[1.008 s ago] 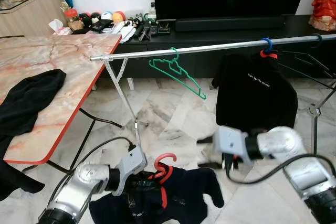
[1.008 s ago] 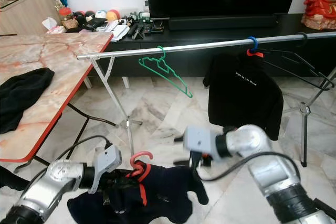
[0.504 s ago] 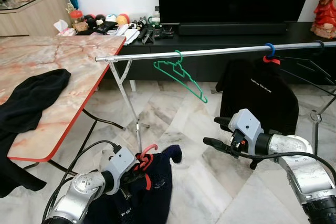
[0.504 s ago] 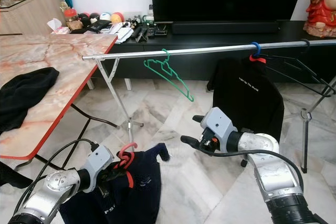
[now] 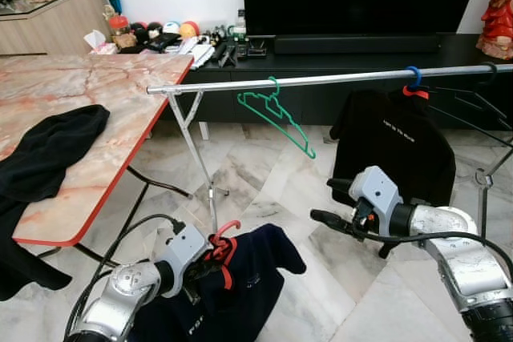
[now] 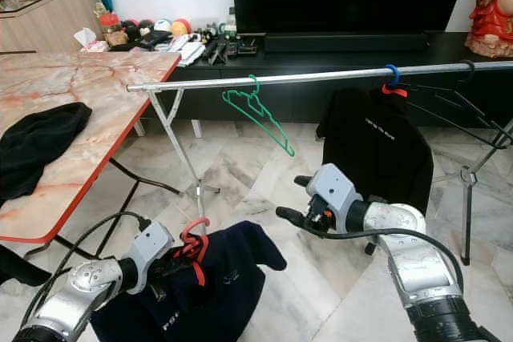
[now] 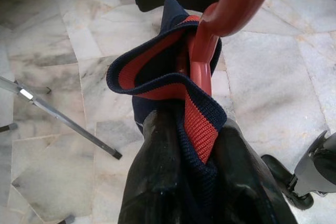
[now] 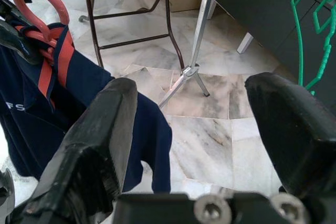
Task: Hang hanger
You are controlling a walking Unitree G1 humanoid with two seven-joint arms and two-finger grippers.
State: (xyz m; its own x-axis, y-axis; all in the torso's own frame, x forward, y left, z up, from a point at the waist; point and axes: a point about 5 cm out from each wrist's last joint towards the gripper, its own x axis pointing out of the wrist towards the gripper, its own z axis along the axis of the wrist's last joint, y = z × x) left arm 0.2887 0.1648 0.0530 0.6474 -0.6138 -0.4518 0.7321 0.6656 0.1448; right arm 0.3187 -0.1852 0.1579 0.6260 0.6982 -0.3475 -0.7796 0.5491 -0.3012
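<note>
My left gripper (image 5: 210,258) is low over the floor, shut on the neck of a red hanger (image 5: 227,232) that carries a navy shirt (image 5: 240,294) with a red-striped collar. In the left wrist view the fingers (image 7: 157,182) pinch the collar and the red hanger (image 7: 210,51) together. My right gripper (image 5: 327,200) is open at mid height to the right, apart from the shirt. Beyond both runs the silver rail (image 5: 321,80), bearing a green hanger (image 5: 276,114) and a black shirt (image 5: 393,146).
A marble table (image 5: 80,110) with a red edge stands on the left, a black cloth (image 5: 48,150) lying on it. The rack's legs (image 5: 196,158) stand beside the table. Black hangers (image 5: 473,106) crowd the rail's right end. A dark TV console (image 5: 361,50) lies behind.
My left gripper has shifted the hanger and shirt across and slightly down, and the shirt's sleeve has swung out to the right. My right gripper has risen away from the shirt and now stays still.
</note>
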